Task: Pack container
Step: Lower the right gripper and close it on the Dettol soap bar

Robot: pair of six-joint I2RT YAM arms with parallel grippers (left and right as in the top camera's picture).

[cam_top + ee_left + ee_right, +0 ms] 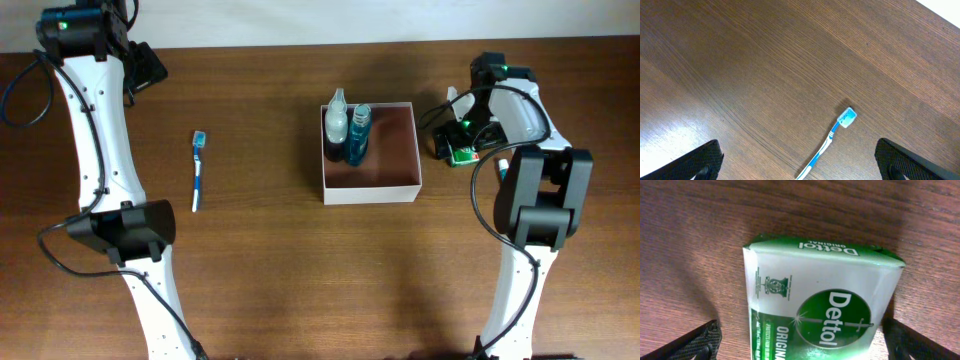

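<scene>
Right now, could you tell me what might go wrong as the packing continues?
The Dettol packet nearly fills the gap of the open right gripper, so a finger might land on it. Two bottles stand upright in the container; the packet, lowered carelessly, could topple them. The toothbrush lies flat and thin, which could make it hard to pinch.

white-walled box (371,186), brown inside; blue-white toothbrush (198,172); green-and-white packet (820,305); wood-grain brown worktop (270,270).
</scene>
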